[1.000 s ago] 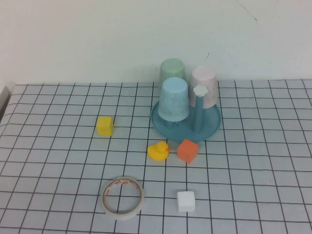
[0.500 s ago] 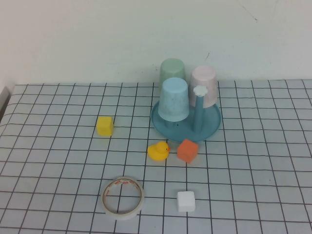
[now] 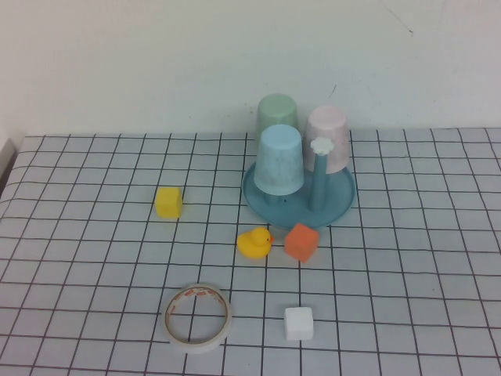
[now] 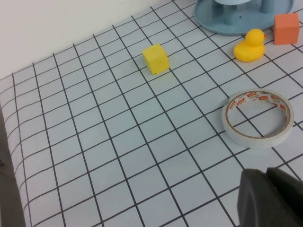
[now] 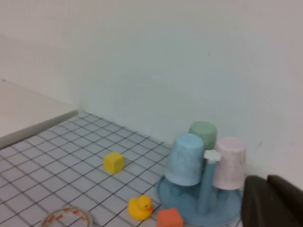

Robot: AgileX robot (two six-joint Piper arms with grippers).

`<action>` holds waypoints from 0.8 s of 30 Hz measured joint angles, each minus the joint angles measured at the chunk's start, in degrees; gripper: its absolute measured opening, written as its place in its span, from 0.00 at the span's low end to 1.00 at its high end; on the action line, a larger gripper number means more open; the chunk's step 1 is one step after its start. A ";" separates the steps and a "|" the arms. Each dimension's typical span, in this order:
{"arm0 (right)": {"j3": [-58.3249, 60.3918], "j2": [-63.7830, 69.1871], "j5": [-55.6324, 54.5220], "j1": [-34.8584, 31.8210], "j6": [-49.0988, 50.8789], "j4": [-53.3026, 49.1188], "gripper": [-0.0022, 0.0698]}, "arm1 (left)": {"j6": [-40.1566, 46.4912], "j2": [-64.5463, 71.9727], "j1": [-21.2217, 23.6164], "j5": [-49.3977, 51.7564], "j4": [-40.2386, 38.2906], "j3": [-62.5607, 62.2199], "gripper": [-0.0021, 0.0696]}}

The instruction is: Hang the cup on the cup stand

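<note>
The left gripper (image 4: 270,198) is clenched shut on nothing, its dark fingers showing only at the edge of the left wrist view, raised above the gridded table (image 4: 94,142) and well back from everything on it. The right gripper (image 5: 272,201) is likewise closed and empty, a dark shape at the edge of the right wrist view, held off the table and well short of the stand. Neither arm appears in the high view.

Nearest the left gripper lies a roll of tape (image 4: 258,117), flat on the table. A white cube (image 3: 298,323) sits beside the roll in the high view. Beyond the tape stand a yellow rubber duck (image 4: 249,45) and an orange cube (image 4: 286,28), side by side and just in front of the cup stand (image 3: 258,192). A yellow cube (image 4: 155,58) rests apart from them, off to the robot's left.

Farthest off, the cup (image 3: 329,137) hangs upside down on a rear peg of the stand, its long axis upright, mouth down toward the tray, closed base up. A light blue cup (image 3: 279,159) and a mint green cup (image 3: 276,113) are inverted on other pegs just beside it. One front peg (image 3: 318,176) with a white flower cap stands bare, partly covering the pink cup.
</note>
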 joint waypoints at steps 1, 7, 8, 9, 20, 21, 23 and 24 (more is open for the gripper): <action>0.54 -0.72 -0.80 0.00 0.09 -0.21 0.03 | 0.00 0.00 0.00 0.00 0.00 0.00 0.03; 1.29 -8.45 -4.96 0.00 0.28 -3.63 0.03 | 0.00 0.00 0.00 0.00 0.00 0.00 0.03; 1.29 -9.66 -5.59 0.00 0.75 -4.43 0.03 | 0.00 0.00 0.00 0.00 0.00 0.00 0.03; 1.56 -12.34 -6.86 0.00 2.04 -6.00 0.03 | 0.00 0.00 0.00 0.00 0.00 0.00 0.03; 14.33 -18.00 -18.65 -4.30 33.23 -34.50 0.03 | 0.00 0.00 0.00 0.10 0.00 0.00 0.03; 15.76 -18.00 -18.65 -5.18 42.71 -42.96 0.03 | 0.00 0.00 0.00 0.10 0.00 0.00 0.03; 18.07 -18.00 -18.55 -6.88 58.24 -57.13 0.03 | 0.00 0.00 0.00 0.10 0.00 0.00 0.03; 19.18 -18.00 -18.42 -7.55 65.10 -63.69 0.03 | 0.00 0.00 0.00 0.10 0.00 0.00 0.03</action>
